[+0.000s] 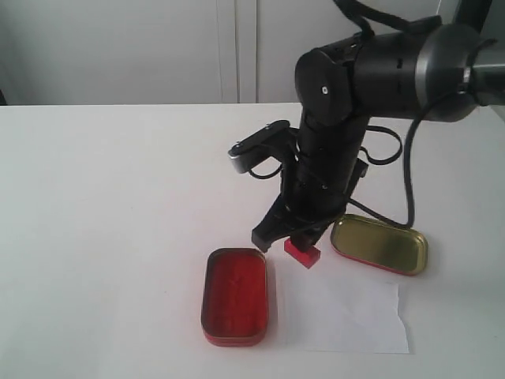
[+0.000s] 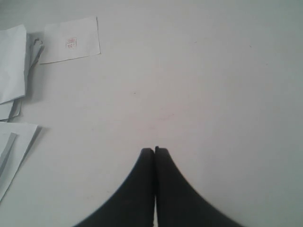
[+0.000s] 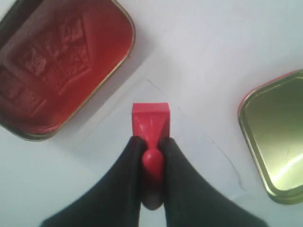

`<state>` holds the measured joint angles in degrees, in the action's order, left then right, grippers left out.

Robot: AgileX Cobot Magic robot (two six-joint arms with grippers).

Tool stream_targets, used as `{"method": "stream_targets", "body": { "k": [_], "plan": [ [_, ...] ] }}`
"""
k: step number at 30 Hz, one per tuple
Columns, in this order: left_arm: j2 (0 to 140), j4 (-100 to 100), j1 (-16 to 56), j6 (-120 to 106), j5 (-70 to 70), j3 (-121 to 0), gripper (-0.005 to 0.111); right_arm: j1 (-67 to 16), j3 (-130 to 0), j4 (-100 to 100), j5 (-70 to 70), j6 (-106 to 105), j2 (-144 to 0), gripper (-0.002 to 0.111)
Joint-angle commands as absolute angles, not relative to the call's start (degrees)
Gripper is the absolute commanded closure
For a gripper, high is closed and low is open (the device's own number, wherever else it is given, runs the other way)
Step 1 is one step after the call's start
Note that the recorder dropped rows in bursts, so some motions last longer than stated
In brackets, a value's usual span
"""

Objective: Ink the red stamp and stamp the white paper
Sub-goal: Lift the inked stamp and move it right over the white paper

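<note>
Exterior, small red plastic stamp [image 1: 302, 253]: gripped base-down by the right arm's fingers [image 1: 268, 229] over the middle of the white counter [image 1: 102, 197]. It appears at the far edge of the white paper sheet [image 1: 347, 312]. The base is held clear of the sheet.
Exterior, oblong tin of red ink [image 1: 234, 296]: just left of the stamp and nearer, with its long axis running near to far. Its right side is at the paper's left edge.
Exterior, gold-lined tin lid [image 1: 379, 243]: just right of the stamp, hollow side up.
Exterior, left arm: not in sight.
Left wrist, left arm's fingers [image 2: 142, 179]: pressed together with nothing between them, above bare counter.
Left wrist, small white slip with a red mark [image 2: 71, 40]: well apart from those fingers, beside loose white sheets [image 2: 12, 61].
Right wrist, right arm's fingers: narrow, clamped on the stamp's knobbed handle. The rectangular base juts past the tips.
Right wrist, tin and lid: one on either side of the stamp, neither touching it. The ink pad is dented.
Coming move, as a judgement: the right arm has the job. The ink lies a short way left and nearer, the paper beneath and nearer. Whether the stamp face is inked cannot be seen.
</note>
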<state>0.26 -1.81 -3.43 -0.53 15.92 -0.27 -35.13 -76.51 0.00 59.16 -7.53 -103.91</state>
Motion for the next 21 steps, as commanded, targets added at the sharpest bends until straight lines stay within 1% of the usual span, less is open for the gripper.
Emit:
{"method": "stream_targets", "body": {
  "k": [1, 11, 21],
  "plan": [
    [0.00, -2.08, -3.24, 0.00, 15.86, 0.00, 0.107, -32.88, -72.81, 0.00, 58.27, -7.95, -100.59, 0.108],
    [0.00, -2.08, -3.24, 0.00, 15.86, 0.00, 0.107, -29.65, -64.04, 0.00, 55.60, -8.95, -95.47, 0.108],
    [0.00, -2.08, -3.24, 0.00, 15.86, 0.00, 0.107, -29.64, -54.79, 0.53, 49.26, -8.37, -91.74, 0.108]
  ]
}}
